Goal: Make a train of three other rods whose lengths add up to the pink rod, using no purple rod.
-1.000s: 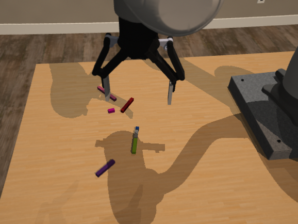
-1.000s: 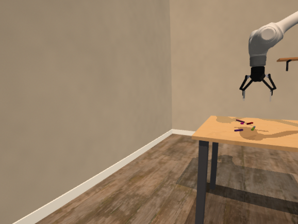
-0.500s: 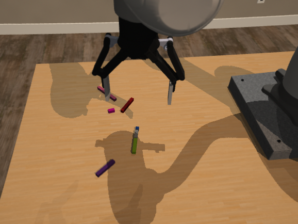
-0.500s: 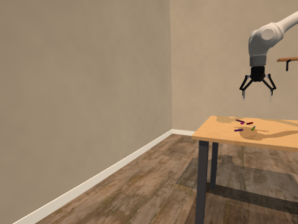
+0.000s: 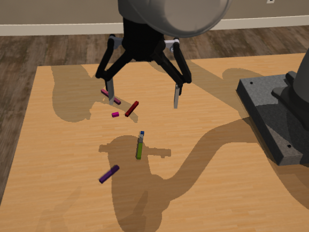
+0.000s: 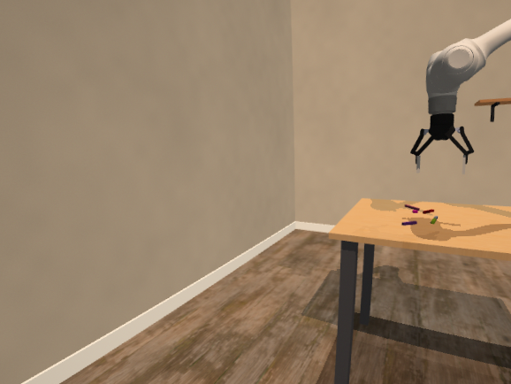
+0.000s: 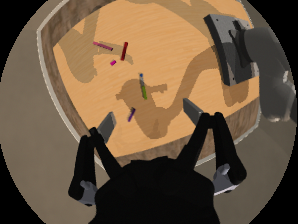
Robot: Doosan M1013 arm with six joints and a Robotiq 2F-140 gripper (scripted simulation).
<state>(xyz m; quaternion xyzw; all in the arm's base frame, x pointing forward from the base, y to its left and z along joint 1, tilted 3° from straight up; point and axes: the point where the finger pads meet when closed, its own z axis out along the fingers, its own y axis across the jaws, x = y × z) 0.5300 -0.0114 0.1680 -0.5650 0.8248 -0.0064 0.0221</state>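
My gripper (image 5: 143,102) hangs high above the table, open and empty; it also shows in the exterior view (image 6: 440,168) and the wrist view (image 7: 152,117). On the table a lime rod (image 5: 139,151), a grey rod (image 5: 140,138) and a blue rod (image 5: 142,132) lie end to end in one line. The pink rod (image 5: 107,95) lies at the far left, partly hidden by my left finger. A red rod (image 5: 131,108) and a short magenta rod (image 5: 115,114) lie close to it. A purple rod (image 5: 109,174) lies alone nearer the front.
The robot's grey base plate (image 5: 272,115) stands on the table's right side. The table's left edge (image 5: 18,125) drops to the wooden floor.
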